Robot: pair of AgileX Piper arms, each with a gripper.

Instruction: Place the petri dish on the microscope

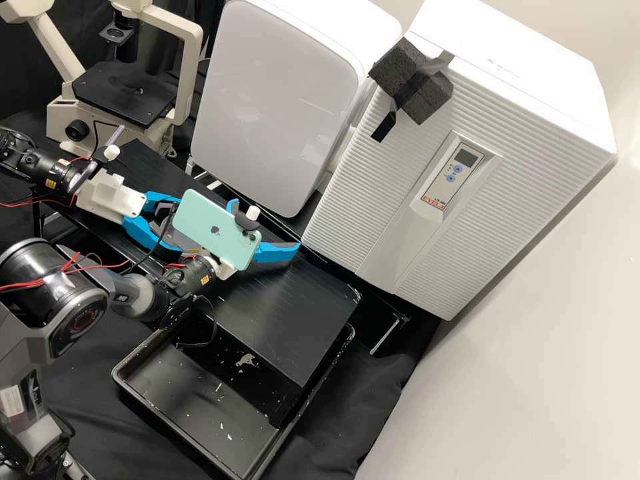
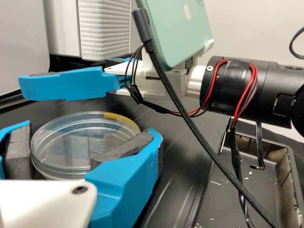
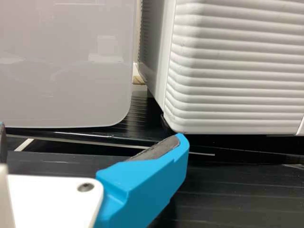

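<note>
Between the pads of the left gripper (image 2: 92, 128) sits the petri dish (image 2: 71, 147), clear and roughly level. The gripper is drawn in to about the dish's width and seems to have it by the sides; whether the dish touches the bench (image 1: 287, 300) under it, I can't tell. Slipping looks like the main risk: the wall is smooth, shallow and curved, so a light pinch could let it drop or tip, while a hard one might crack the plastic. If what I take for a lid is loose (there seem to be two rims, one above the other), it could slide off should the pads hold only one part.

Just beside it, the right gripper (image 3: 90, 133) stands wide open with nothing in it. Its arm carries a phone (image 1: 213, 230) and a slack black cord (image 2: 183, 118) that could snag the dish or knock it if the two arms pass too near. Farther out, the microscope (image 1: 67, 123) waits behind the left arm, so the dish probably has to swing back that way. There the upright frame and the overhanging lens part leave limited room above the black plate (image 1: 120, 100), and a low approach could catch its edge. On the other side stand two big white boxes, with a tray (image 1: 180, 393) near the bench's end.
</note>
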